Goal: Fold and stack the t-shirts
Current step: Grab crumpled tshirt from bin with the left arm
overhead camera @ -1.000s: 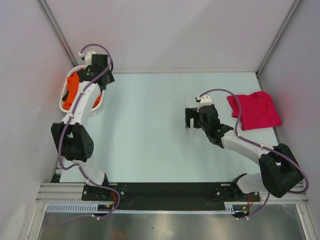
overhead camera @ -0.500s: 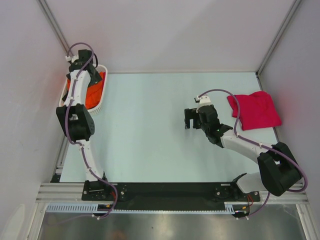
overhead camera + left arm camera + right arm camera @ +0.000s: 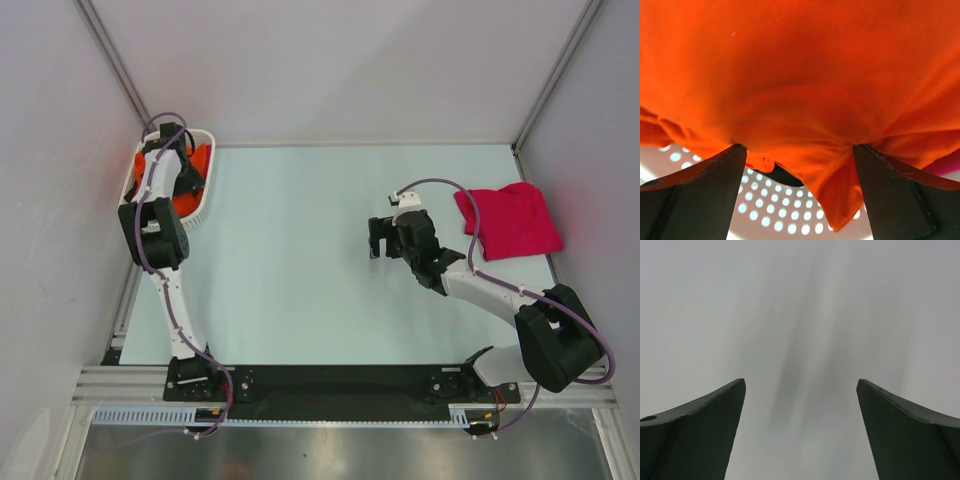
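Left hand has descended, straddling orange t-shirt.

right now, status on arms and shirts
Left gripper jaws open at orange t-shirt in basket. Right gripper jaws open over table. Pink t-shirt lies far right. Nothing in the way.

**A small white room**

The table is flat and very light green. Plain white walls stand at the far side, left and right. Grey metal posts run up the far corners. A black rail lies along the near edge.
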Action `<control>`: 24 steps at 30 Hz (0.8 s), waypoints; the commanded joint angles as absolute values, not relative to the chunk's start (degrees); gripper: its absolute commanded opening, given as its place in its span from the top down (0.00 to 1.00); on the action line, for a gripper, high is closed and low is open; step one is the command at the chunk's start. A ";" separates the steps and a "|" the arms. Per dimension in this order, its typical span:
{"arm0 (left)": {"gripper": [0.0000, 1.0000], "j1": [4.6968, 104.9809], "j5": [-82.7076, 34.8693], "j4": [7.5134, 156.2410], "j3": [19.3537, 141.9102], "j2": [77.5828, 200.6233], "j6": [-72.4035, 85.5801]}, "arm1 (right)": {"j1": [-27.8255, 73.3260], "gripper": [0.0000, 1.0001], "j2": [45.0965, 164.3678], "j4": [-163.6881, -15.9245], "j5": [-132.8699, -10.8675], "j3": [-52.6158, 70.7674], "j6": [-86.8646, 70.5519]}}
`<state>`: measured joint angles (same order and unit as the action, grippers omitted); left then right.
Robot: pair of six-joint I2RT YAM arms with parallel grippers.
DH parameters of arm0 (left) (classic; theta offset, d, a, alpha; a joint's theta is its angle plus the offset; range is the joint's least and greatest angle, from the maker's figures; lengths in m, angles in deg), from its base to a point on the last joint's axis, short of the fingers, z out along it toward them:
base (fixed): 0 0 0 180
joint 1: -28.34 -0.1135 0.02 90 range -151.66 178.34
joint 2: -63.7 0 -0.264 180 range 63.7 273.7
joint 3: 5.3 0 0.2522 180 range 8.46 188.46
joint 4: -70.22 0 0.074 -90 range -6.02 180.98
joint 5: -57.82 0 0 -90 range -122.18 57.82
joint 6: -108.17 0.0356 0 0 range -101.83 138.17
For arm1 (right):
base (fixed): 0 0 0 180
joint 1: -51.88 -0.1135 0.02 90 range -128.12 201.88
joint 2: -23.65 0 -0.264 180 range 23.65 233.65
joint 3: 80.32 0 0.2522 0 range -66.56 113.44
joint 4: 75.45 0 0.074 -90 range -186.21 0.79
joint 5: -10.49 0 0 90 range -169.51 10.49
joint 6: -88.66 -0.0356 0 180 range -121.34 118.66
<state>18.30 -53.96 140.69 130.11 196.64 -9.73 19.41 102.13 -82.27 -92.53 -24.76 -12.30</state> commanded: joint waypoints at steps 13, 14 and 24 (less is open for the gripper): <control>1.00 18.32 -58.89 140.94 124.58 186.06 -12.86 | 19.71 0.00 100.64 -82.79 -91.99 -22.53 -12.59; 1.00 18.41 -59.33 140.50 122.83 181.78 -12.94 | 19.71 0.00 100.64 -82.79 -91.99 -22.53 -12.59; 1.00 24.19 -57.50 128.90 112.97 158.99 -9.08 | 19.71 0.00 99.24 -82.79 -94.18 -23.14 -13.29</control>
<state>19.67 -57.37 135.16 114.72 168.12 -11.31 19.50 101.95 -83.60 -92.15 -24.76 -12.32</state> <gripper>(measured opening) 0.020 0.994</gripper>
